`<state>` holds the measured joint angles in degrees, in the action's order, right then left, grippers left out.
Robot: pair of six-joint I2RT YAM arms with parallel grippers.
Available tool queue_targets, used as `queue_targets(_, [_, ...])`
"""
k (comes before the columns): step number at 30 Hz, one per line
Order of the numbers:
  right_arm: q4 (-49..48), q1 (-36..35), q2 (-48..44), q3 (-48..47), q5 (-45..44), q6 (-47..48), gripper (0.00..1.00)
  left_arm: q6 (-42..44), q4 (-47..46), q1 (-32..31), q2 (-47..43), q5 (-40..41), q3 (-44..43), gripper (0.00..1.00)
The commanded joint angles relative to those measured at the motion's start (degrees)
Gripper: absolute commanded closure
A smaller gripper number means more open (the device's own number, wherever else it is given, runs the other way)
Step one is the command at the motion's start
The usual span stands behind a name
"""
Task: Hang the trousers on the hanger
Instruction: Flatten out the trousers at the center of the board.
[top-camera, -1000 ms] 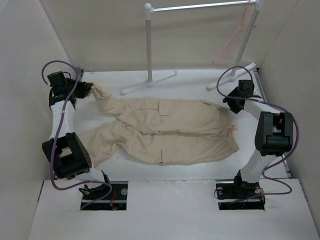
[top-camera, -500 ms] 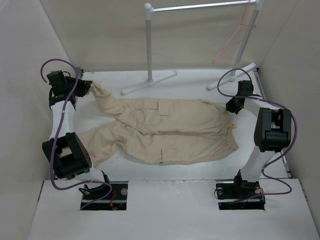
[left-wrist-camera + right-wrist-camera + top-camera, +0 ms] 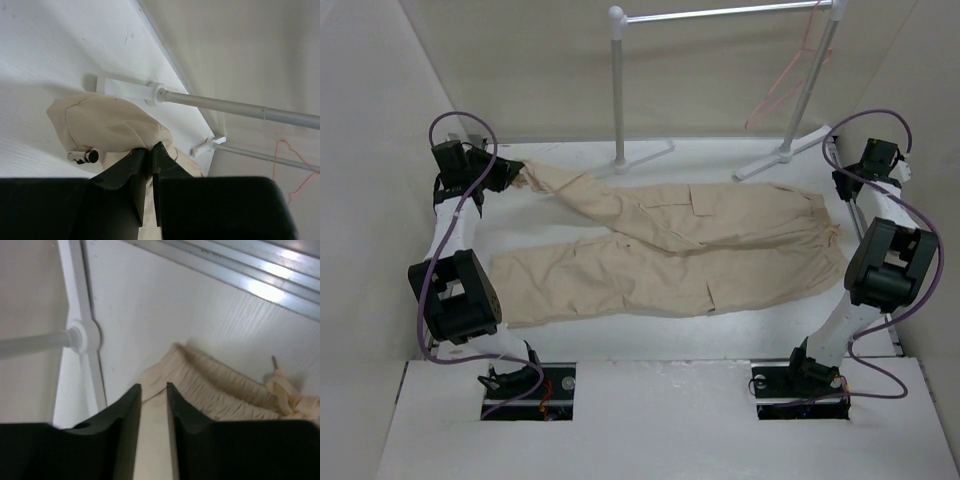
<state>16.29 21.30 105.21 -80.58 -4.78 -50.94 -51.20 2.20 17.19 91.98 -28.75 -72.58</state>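
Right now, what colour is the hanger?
Salmon pink. The hanger shows best in the top external view, hanging at the right end of the rack.

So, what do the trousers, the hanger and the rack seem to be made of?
The trousers: woven cloth, matte beige, likely cotton; it creases softly and gathers at the waistband. The hanger: thin wire, pink coated or painted, cannot tell which. The rack: white tube posts, perhaps plastic or painted metal, with a shiny metal-looking rail.
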Motion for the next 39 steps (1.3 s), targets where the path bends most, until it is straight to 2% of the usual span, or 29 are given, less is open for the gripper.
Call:
queue_targets(1, [-4.2, -0.4, 1.3, -1.5, -0.2, -2.4, 0.60, 6.7, -8.4, 2.4, 0.3, -3.1, 4.2, 0.96])
queue_targets(5, [-5.8, -0.8, -4.3, 4.2, 0.3, -2.9, 0.44, 11.5, -8.7, 7.1, 1.7, -3.0, 10.9, 0.95])
queue_targets(7, [-7.3, -1.6, -8.8, 9.2, 0.7, -4.3, 0.39, 15.0, -6.6, 9.0, 1.8, -1.8, 14.5, 0.94])
queue_targets(9, [-8.8, -3.8, -12.6, 13.6, 1.6, -5.5, 0.38, 19.4, -3.4, 9.4, 1.0, 3.6, 17.5, 0.93])
queue_targets(11, [-9.5, -6.4, -15.5, 16.9, 2.1, -6.4, 0.38, 22.0, -0.3, 9.4, -0.9, 12.9, 19.0, 0.92])
queue_targets(16, [-9.5, -12.1, -20.1, 21.9, 4.7, -7.9, 0.38, 25.8, 5.3, 8.4, -4.3, 21.2, 16.1, 0.91])
queue_targets(20, [-8.9, -16.7, -23.6, 23.8, 5.5, -8.3, 0.37, 25.0, 11.0, 9.3, -5.8, 29.4, 14.8, 0.71])
queue_targets(21, [-8.7, -18.2, -24.3, 24.0, 6.1, -8.0, 0.37, 24.7, 11.4, 9.4, -6.4, 30.1, 14.7, 0.64])
queue_targets(23, [-7.4, -20.5, -26.0, 24.6, 6.8, -7.5, 0.36, 22.5, 10.5, 9.4, -8.9, 29.9, 16.1, 0.43])
queue_targets(25, [-7.0, -23.5, -28.4, 26.1, 7.5, -7.3, 0.35, 19.1, 8.8, 9.3, -9.8, 27.6, 17.3, 0.35])
queue_targets(26, [-6.9, -24.8, -29.3, 26.5, 7.7, -7.2, 0.35, 17.6, 8.4, 9.3, -9.1, 26.0, 17.2, 0.34])
queue_targets(29, [-5.8, -31.4, -32.7, 29.0, 9.2, -5.7, 0.45, 15.2, 8.2, 9.0, -4.4, 21.0, 15.3, 0.33])
queue_targets(31, [-5.6, -37.0, -35.1, 31.5, 10.0, -4.6, 0.58, 13.9, 7.8, 8.4, -1.0, 18.8, 13.9, 0.31])
queue_targets(32, [-5.5, -39.6, -36.3, 32.7, 10.2, -4.0, 0.60, 13.0, 7.3, 8.2, 0.4, 18.2, 13.3, 0.31])
queue_targets(34, [-5.6, -45.3, -38.1, 34.9, 10.2, -3.5, 0.58, 11.6, 6.3, 7.6, 2.7, 17.9, 12.6, 0.30])
queue_targets(38, [-5.8, -53.2, -39.7, 37.5, 9.5, -3.6, 0.44, 9.6, 5.5, 6.2, 7.7, 17.7, 9.7, 0.33])
queue_targets(39, [-5.8, -54.6, -39.8, 37.9, 9.4, -3.5, 0.43, 8.8, 4.1, 5.5, 8.6, 17.4, 8.8, 0.50])
